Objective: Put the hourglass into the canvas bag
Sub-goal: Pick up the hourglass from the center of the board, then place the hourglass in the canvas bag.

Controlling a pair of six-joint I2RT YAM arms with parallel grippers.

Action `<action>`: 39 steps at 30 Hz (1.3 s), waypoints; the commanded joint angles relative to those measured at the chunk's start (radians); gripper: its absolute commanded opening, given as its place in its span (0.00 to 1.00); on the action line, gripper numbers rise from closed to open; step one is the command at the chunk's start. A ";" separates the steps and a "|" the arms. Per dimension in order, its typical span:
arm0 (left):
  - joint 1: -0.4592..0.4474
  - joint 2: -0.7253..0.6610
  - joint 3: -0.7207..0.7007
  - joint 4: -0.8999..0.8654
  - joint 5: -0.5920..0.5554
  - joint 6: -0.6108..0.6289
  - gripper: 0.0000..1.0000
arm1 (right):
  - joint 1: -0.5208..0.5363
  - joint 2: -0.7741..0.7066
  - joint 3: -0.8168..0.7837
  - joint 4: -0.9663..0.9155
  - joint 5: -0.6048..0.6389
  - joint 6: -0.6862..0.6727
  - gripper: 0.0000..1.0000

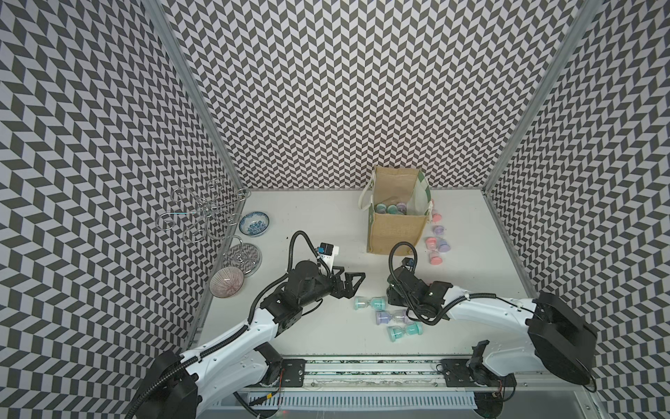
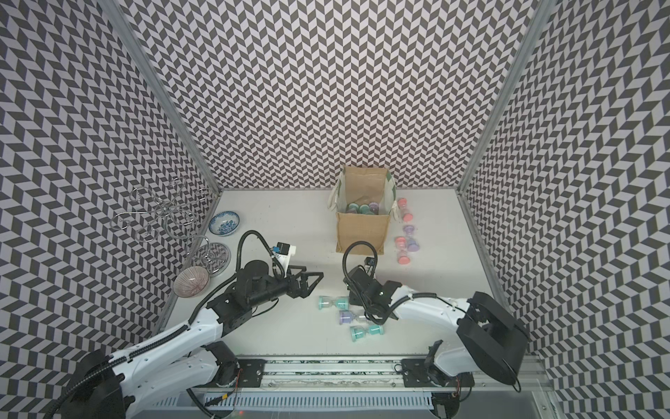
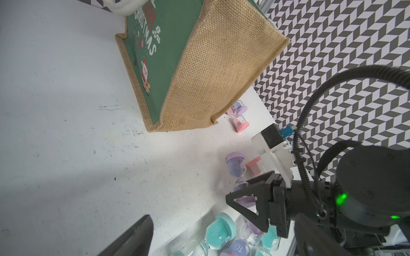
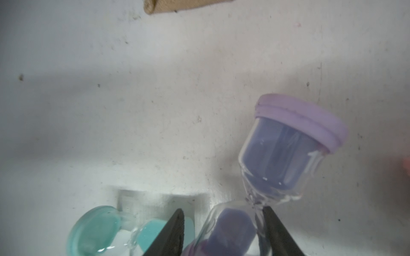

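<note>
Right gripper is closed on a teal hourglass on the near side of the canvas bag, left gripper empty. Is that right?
Wrong colour: the right gripper is closed on a purple hourglass, as the right wrist view shows; a teal hourglass lies beside it. The rest holds: near side of the canvas bag, left gripper empty.

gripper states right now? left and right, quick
Left gripper: open, holding nothing.
Right gripper: closed on the purple hourglass.

Purple hourglass: lower cap apparently edge-cropped
</note>
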 commanded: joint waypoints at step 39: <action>-0.002 0.147 0.368 0.027 -0.105 0.075 0.99 | -0.352 0.032 0.720 -0.042 -0.059 -0.437 0.37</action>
